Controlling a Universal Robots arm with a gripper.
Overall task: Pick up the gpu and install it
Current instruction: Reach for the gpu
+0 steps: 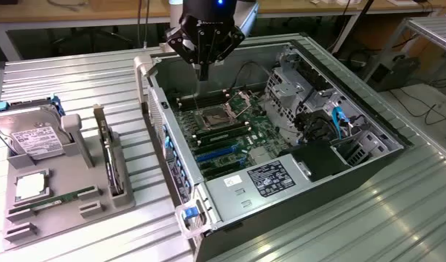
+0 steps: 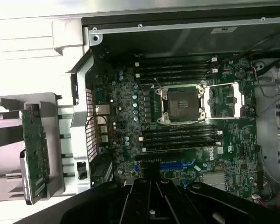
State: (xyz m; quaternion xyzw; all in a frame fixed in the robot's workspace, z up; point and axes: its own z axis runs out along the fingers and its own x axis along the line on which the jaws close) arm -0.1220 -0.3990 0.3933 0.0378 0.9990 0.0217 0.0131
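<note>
The gpu [image 1: 110, 158] stands on edge in a slot of the grey holder [image 1: 70, 207] at the exterior view's left, a thin dark card seen edge-on. In the wrist view the gpu [image 2: 35, 154] shows its green circuit face beside the computer case. My gripper [image 1: 203, 75] hangs over the far end of the open case [image 1: 303, 185], well away from the card, with its fingers shut and nothing between them. From the wrist, the gripper [image 2: 151, 176] sits above the motherboard [image 2: 130, 107], close to the blue expansion slots [image 2: 177, 164].
A silver hard drive [image 1: 34, 136] with a white label and a narrow green memory stick [image 1: 52, 201] share the holder. Inside the case are the processor socket [image 1: 212, 117], drive cages [image 1: 296, 87] and a power supply [image 1: 270, 177]. Everything rests on a ribbed metal table [image 1: 397, 218].
</note>
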